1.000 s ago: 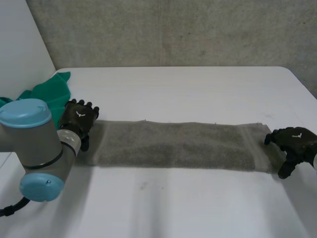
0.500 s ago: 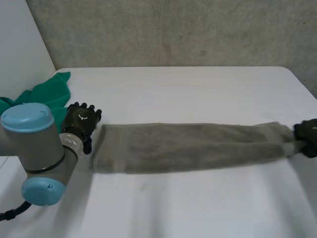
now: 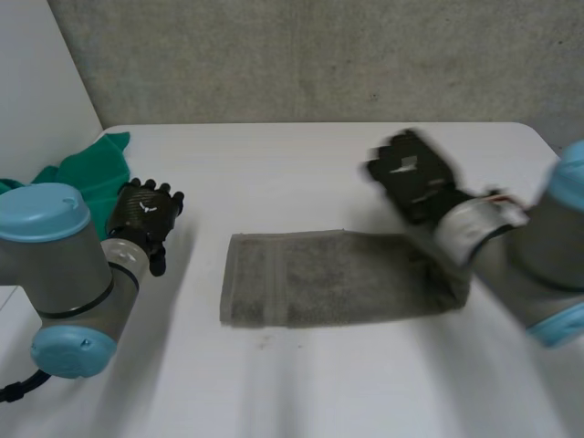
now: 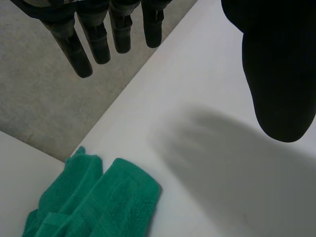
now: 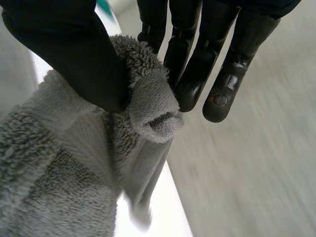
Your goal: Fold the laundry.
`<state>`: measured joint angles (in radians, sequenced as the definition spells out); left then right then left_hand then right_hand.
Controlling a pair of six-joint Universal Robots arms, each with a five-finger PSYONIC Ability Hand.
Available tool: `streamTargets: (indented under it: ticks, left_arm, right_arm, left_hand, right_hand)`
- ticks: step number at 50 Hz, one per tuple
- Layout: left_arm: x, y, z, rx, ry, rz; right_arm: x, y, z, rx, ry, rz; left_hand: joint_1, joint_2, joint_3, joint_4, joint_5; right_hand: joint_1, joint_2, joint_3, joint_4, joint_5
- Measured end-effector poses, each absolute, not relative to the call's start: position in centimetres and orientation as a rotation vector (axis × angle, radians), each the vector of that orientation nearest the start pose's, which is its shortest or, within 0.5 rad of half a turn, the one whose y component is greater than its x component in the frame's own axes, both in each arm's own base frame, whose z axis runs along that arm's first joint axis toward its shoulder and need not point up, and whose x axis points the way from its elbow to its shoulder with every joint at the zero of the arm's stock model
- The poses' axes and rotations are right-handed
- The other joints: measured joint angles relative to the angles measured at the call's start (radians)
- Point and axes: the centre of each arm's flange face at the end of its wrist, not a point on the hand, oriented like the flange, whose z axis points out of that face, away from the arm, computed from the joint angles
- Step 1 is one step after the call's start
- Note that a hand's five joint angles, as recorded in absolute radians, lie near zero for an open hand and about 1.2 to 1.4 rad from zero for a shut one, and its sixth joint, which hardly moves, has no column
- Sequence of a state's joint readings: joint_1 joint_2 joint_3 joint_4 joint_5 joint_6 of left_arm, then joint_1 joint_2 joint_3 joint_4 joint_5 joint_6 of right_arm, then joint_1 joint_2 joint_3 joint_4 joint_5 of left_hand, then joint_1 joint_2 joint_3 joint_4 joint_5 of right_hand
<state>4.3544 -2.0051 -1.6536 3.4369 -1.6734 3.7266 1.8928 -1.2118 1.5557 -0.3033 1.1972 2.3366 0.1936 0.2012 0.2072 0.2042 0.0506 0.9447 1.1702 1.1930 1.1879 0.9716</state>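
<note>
You're in a robot test lab: a plain white desk (image 3: 301, 173), rough grey surface (image 3: 319, 55) beyond the left robot hand (image 3: 146, 214), and industrial arms (image 3: 64, 265) with blue caps.

No writing, label, brand or number can be read anywhere. The back of the left hand (image 3: 146, 217) carries a small white mark, and the back of the right hand (image 3: 412, 179) a similar pale one; neither can be made out as letters or a sign.

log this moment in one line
left hand: open, off grey towel | right hand: shut on towel edge | green cloth: beside left hand
</note>
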Motion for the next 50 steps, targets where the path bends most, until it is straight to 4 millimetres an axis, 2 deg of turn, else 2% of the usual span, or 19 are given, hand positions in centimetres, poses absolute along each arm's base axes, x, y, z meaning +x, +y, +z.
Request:
streamTargets:
  ticks: [1, 4, 10, 11, 12, 14, 15, 18, 21, 25, 26, 29, 33, 36, 37, 41, 42, 46, 50]
  left_arm:
    - [-23.9, -29.3, 16.5, 0.955, 2.081, -1.812]
    - [-24.0, -29.3, 16.6, 0.953, 2.080, -1.814]
    - [-24.1, -29.1, 16.5, 0.959, 2.083, -1.813]
    - [-24.2, -29.0, 16.4, 0.964, 2.085, -1.812]
    - [-24.2, -29.0, 16.4, 0.968, 2.085, -1.812]
    - [-24.4, -28.9, 16.4, 0.974, 2.086, -1.813]
    - [-24.5, -28.8, 16.3, 0.980, 2.086, -1.815]
    - [-24.8, -28.6, 16.3, 0.992, 2.086, -1.824]
    - [-25.4, -28.3, 16.5, 1.006, 2.085, -1.842]
    - [-26.4, -27.8, 16.8, 1.028, 2.081, -1.877]
    - [-27.0, -27.5, 17.0, 1.044, 2.077, -1.899]
    - [-27.8, -27.0, 17.2, 1.066, 2.071, -1.924]
    - [-29.2, -26.2, 17.0, 1.116, 2.067, -1.949]
    - [-29.8, -25.8, 16.8, 1.141, 2.068, -1.953]
    - [-30.1, -25.6, 16.6, 1.153, 2.069, -1.952]
    - [-30.3, -25.4, 16.4, 1.166, 2.074, -1.947]
    - [-30.3, -25.3, 16.3, 1.167, 2.075, -1.945]
    - [-30.0, -25.4, 16.5, 1.158, 2.074, -1.943]
    - [-29.6, -25.6, 17.0, 1.130, 2.067, -1.949]
  right_arm:
    - [31.2, -27.1, 21.4, -1.620, 1.527, -2.170]
    - [35.1, -24.1, 19.8, -1.682, 1.371, -2.070]
    - [38.8, -20.9, 16.3, -1.751, 1.260, -1.918]
    - [39.4, -20.5, 15.5, -1.761, 1.253, -1.888]
    - [39.7, -20.3, 15.0, -1.766, 1.255, -1.870]
    - [39.8, -20.2, 14.7, -1.767, 1.264, -1.857]
    - [39.8, -20.3, 14.6, -1.762, 1.283, -1.852]
    - [39.1, -21.2, 15.0, -1.724, 1.372, -1.854]
    - [37.4, -23.0, 16.1, -1.635, 1.536, -1.861]
    - [34.2, -25.1, 17.2, -1.502, 1.761, -1.839]
    - [32.2, -25.7, 17.2, -1.435, 1.883, -1.793]
    - [30.0, -26.1, 16.8, -1.375, 2.003, -1.725]
    - [26.1, -26.2, 14.9, -1.288, 2.196, -1.581]
    - [24.7, -26.3, 14.1, -1.256, 2.258, -1.535]
    - [24.0, -26.4, 13.7, -1.242, 2.284, -1.520]
    - [23.2, -26.8, 13.3, -1.226, 2.310, -1.522]
    - [23.1, -27.1, 13.4, -1.226, 2.307, -1.539]
    - [23.7, -28.1, 14.4, -1.249, 2.256, -1.645]
    - [26.0, -28.3, 16.5, -1.306, 2.138, -1.763]
  left_hand:
    - [0.000, 0.000, 0.000, 0.000, 0.000]
    - [0.000, 0.000, 0.000, 0.000, 0.000]
    - [0.000, 0.000, 0.000, 0.000, 0.000]
    - [0.000, 0.000, 0.000, 0.000, 0.000]
    - [0.000, 0.000, 0.000, 0.000, 0.000]
    - [0.000, 0.000, 0.000, 0.000, 0.000]
    - [0.000, 0.000, 0.000, 0.000, 0.000]
    - [0.000, 0.000, 0.000, 0.000, 0.000]
    - [0.000, 0.000, 0.000, 0.000, 0.000]
    - [0.000, 0.000, 0.000, 0.000, 0.000]
    - [0.000, 0.000, 0.000, 0.000, 0.000]
    - [0.000, 0.000, 0.000, 0.000, 0.000]
    - [0.000, 0.000, 0.000, 0.000, 0.000]
    - [0.000, 0.000, 0.000, 0.000, 0.000]
    - [0.000, 0.000, 0.000, 0.000, 0.000]
    - [0.000, 0.000, 0.000, 0.000, 0.000]
    - [0.000, 0.000, 0.000, 0.000, 0.000]
    - [0.000, 0.000, 0.000, 0.000, 0.000]
    - [0.000, 0.000, 0.000, 0.000, 0.000]
  right_hand:
    - [0.000, 0.000, 0.000, 0.000, 0.000]
    - [0.000, 0.000, 0.000, 0.000, 0.000]
    - [-0.006, -0.005, -0.009, -0.008, -0.003]
    - [-0.095, -0.124, -0.112, -0.111, -0.098]
    - [-0.383, -0.413, -0.411, -0.409, -0.388]
    - [-0.383, -0.413, -0.411, -0.409, -0.388]
    - [-0.668, -0.795, -0.776, -0.772, -0.750]
    - [-0.746, -0.946, -0.966, -0.954, -0.903]
    - [-0.749, -0.954, -0.981, -0.960, -0.905]
    - [-0.749, -0.954, -0.981, -0.960, -0.905]
    - [-0.749, -0.954, -0.981, -0.960, -0.905]
    - [-0.749, -0.954, -0.981, -0.960, -0.905]
    - [-0.720, -0.914, -0.937, -0.927, -0.873]
    - [-0.505, -0.649, -0.689, -0.687, -0.648]
    - [-0.281, -0.341, -0.395, -0.385, -0.363]
    - [-0.192, -0.225, -0.274, -0.249, -0.237]
    - [-0.068, -0.034, -0.090, -0.020, -0.061]
    - [-0.038, -0.025, -0.082, 0.000, -0.060]
    - [-0.029, -0.023, -0.077, 0.000, -0.042]
